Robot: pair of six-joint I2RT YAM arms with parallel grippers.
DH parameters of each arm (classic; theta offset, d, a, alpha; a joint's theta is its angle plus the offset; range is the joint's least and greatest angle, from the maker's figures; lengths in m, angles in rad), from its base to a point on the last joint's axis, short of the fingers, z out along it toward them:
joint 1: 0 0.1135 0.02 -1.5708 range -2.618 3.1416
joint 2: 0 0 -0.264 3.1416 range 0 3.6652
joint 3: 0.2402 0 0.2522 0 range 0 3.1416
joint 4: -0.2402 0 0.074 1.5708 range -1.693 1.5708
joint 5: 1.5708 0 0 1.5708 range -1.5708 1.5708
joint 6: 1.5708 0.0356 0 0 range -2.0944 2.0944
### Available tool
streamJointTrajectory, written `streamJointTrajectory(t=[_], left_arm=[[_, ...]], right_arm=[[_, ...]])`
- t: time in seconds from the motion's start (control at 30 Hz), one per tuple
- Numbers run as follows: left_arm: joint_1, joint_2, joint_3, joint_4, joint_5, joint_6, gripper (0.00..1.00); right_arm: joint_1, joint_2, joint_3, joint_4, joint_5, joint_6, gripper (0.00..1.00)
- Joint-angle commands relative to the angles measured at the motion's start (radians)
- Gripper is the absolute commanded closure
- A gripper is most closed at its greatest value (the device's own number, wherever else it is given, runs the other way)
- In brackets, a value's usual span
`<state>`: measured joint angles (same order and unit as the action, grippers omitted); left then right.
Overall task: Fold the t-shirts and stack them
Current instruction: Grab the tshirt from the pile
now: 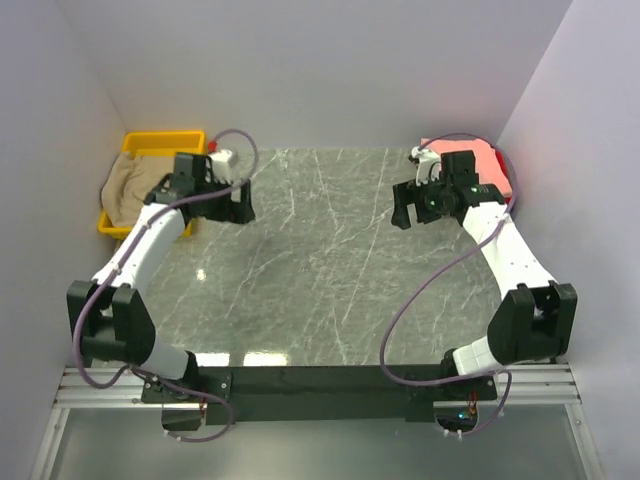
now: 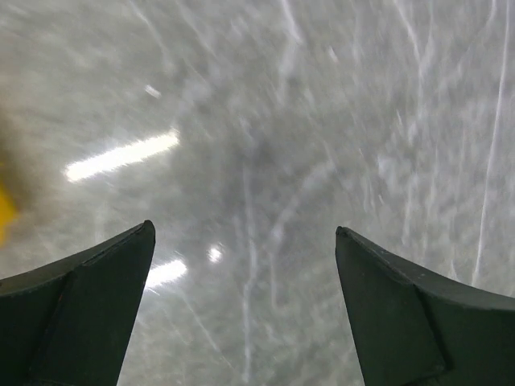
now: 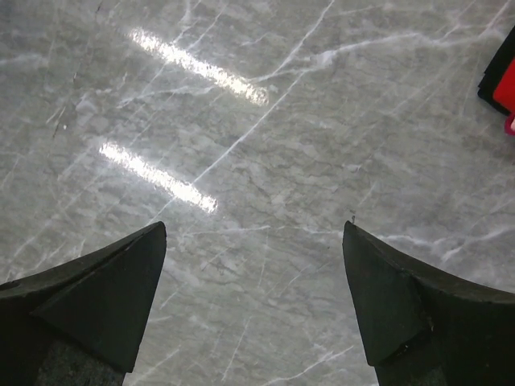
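Overhead, tan t-shirt beside left end effector, pink t-shirt behind right end effector, both spread wide, empty.

The top view looks down from behind; both wrist views face the marble table closely.

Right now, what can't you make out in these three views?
Tan shirt in the yellow bin: top view, left arm covers part; folded or not unclear.
Pink shirt: top view, right arm hides its near edge.
Red patch: right wrist view, cut off by the right edge; shirt or not unclear.
Yellow smear: left wrist view, blurred, at the left edge.
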<state>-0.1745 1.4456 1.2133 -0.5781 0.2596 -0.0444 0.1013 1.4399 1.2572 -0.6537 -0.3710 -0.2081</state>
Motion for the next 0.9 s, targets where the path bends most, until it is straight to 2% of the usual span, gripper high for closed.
streamJointTrajectory(t=[0.0,0.2,0.27,0.4,0.5,0.7,0.87], left_arm=[[0.105,0.041,0.136,0.017,0.069,0.006,0.01],[0.292,0.255,0.455,-0.008,0.014,0.018,0.01],[0.369,0.335,0.515,0.003,0.0,0.017,0.01],[0.451,0.49,0.717,-0.025,-0.063,0.034,0.0],[0.484,0.614,0.811,-0.057,-0.109,0.095,0.01],[0.509,0.782,0.839,-0.054,-0.181,0.124,0.0],[0.509,0.869,0.793,-0.003,-0.237,0.127,0.01]], right_arm=[[-0.002,0.025,0.099,-0.015,0.001,-0.019,0.04],[0.006,0.123,0.185,-0.044,0.0,-0.028,0.03],[0.005,0.155,0.205,-0.053,0.0,-0.036,0.03],[0.008,0.195,0.243,-0.058,-0.005,-0.042,0.03],[0.009,0.238,0.269,-0.061,0.003,-0.045,0.03],[0.009,0.344,0.353,-0.087,0.018,-0.057,0.03],[0.011,0.376,0.392,-0.1,0.026,-0.063,0.03]])
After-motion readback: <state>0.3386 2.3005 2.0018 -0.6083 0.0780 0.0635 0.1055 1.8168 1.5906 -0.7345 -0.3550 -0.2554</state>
